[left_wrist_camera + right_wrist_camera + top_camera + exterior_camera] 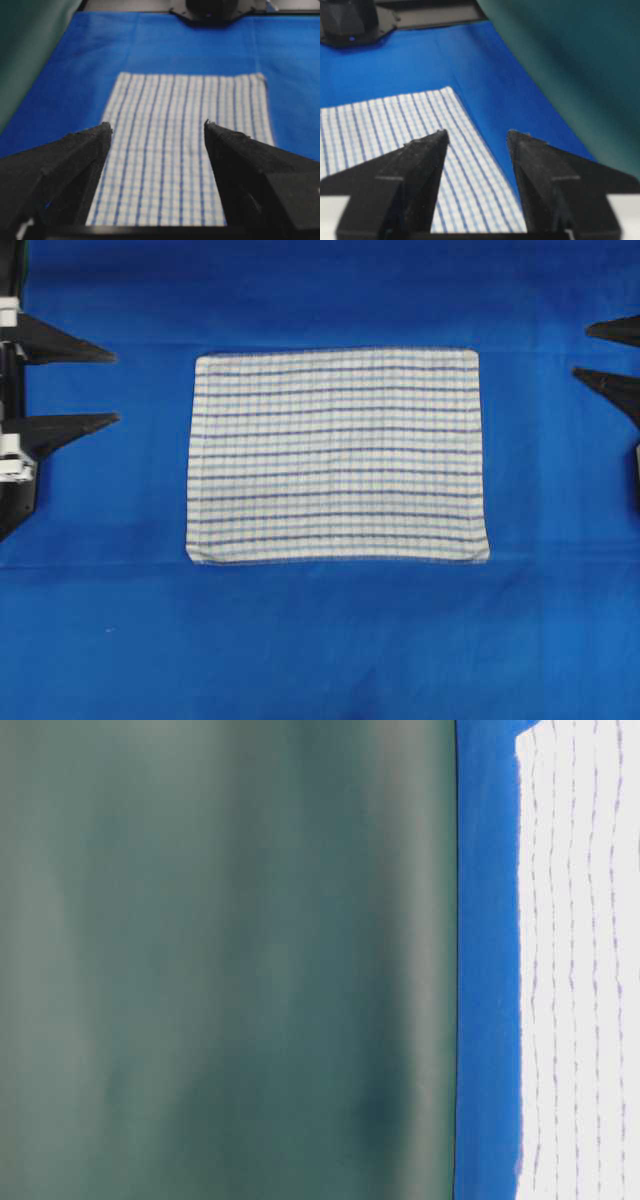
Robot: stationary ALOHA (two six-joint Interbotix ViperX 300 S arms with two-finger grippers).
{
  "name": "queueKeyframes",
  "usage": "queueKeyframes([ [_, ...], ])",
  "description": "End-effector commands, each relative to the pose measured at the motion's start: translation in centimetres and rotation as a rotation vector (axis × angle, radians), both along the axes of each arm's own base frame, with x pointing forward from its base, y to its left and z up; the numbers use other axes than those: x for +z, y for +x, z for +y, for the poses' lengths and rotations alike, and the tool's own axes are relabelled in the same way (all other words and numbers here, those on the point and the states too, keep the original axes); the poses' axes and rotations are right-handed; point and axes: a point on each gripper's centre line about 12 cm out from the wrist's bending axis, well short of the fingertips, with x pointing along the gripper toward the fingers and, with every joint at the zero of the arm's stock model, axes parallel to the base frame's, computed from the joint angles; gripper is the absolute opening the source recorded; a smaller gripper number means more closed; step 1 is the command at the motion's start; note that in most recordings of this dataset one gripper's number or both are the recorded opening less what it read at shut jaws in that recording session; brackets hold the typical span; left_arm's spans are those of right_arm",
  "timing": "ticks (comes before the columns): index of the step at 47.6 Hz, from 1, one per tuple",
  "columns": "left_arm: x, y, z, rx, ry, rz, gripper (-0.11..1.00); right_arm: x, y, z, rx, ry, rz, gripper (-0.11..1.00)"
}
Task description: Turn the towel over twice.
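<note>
Overhead, the towel [337,456] lies flat and square on the blue sheet [320,640] over the bench, between the two pincers and well apart from both. The left pincer [116,387] is spread and empty; so is the right pincer [580,350].

From table level, the towel [580,970] hugs the sheet [485,970] with no raised edge.

At the left wrist, the spread left pincer [157,127] looks down the towel [185,150], which lies ahead and below.

At the right wrist, the right pincer [477,134] is parted, a towel [385,125] corner just ahead.

It looks soft, light and limp; pinching two corners of one hem should suit a flip.
</note>
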Motion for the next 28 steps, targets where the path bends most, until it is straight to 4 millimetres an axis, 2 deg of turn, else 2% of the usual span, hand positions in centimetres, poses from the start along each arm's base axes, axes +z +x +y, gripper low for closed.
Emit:
queueKeyframes([
  [1, -0.2, -0.7, -0.1, 0.001, 0.003, -0.02, 0.7, 0.0, -0.6, -0.2, -0.002, 0.009, -0.021, 0.55],
  [10, -2.1, -2.1, -0.3, 0.001, 0.0, -0.014, 0.69, -2.6, -1.7, -0.5, -0.004, 0.014, -0.003, 0.53],
  [19, -3.8, -2.4, -0.3, 0.001, -0.01, 0.005, 0.69, -5.0, -2.7, -0.8, -0.012, 0.058, -0.009, 0.53],
  [28, -3.8, -2.4, -0.3, 0.004, -0.032, -0.004, 0.69, -6.0, -2.8, -0.8, -0.017, 0.076, -0.001, 0.53],
])
